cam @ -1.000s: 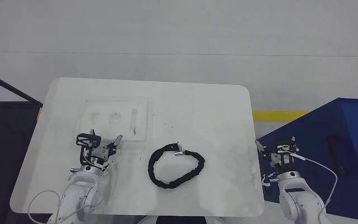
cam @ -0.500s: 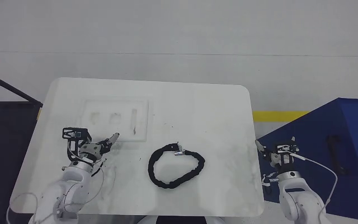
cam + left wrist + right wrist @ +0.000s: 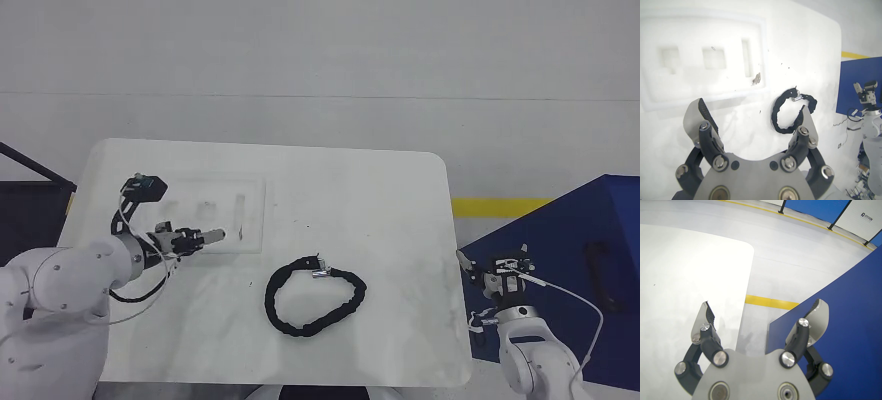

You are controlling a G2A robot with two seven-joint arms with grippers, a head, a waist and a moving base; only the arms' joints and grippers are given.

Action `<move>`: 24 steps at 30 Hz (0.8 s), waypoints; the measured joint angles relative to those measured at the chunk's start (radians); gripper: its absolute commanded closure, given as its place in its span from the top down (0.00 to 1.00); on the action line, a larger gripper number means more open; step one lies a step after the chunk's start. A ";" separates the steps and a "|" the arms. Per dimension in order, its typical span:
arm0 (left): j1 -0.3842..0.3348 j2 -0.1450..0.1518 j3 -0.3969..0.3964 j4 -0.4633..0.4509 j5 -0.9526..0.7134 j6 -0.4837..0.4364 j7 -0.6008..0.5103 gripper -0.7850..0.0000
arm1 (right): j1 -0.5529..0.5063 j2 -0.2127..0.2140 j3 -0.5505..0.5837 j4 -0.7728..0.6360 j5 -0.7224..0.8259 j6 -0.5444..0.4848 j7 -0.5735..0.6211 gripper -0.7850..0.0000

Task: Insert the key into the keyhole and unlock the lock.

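Left of centre in the top view, the left tool (image 3: 212,237) is held spread near the key (image 3: 757,78) in the foam tray (image 3: 200,182), presumably for pickup; the lock (image 3: 315,296) is laid at mid-frame.

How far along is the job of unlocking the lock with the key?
Done: nothing visible so far. The key lies in the white foam tray, apart from the black chain lock. In hand: the left gripper is open and empty, close to the tray and facing the key. The right gripper is open at the table's edge. Left: grasp the key, insert it, turn it.
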 measured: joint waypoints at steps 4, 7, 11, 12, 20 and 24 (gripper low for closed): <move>-0.190 0.006 0.209 0.185 0.069 0.078 -0.023 1.00 | 0.000 0.000 0.000 0.000 0.000 0.000 0.000 1.00; -0.331 -0.003 0.354 0.353 0.079 0.096 -0.019 1.00 | 0.000 0.000 0.000 0.000 0.000 0.000 0.000 1.00; -0.416 -0.017 0.431 0.455 0.059 0.121 0.008 1.00 | 0.000 0.000 0.000 0.000 0.000 0.000 0.000 1.00; -0.418 -0.018 0.433 0.458 0.039 0.126 0.013 1.00 | 0.000 0.000 0.000 0.000 0.000 0.000 0.000 1.00; -0.416 -0.019 0.431 0.455 0.028 0.127 0.014 1.00 | 0.000 0.000 0.000 0.000 0.000 0.000 0.000 1.00; -0.416 -0.019 0.431 0.455 0.028 0.127 0.014 1.00 | 0.000 0.000 0.000 0.000 0.000 0.000 0.000 1.00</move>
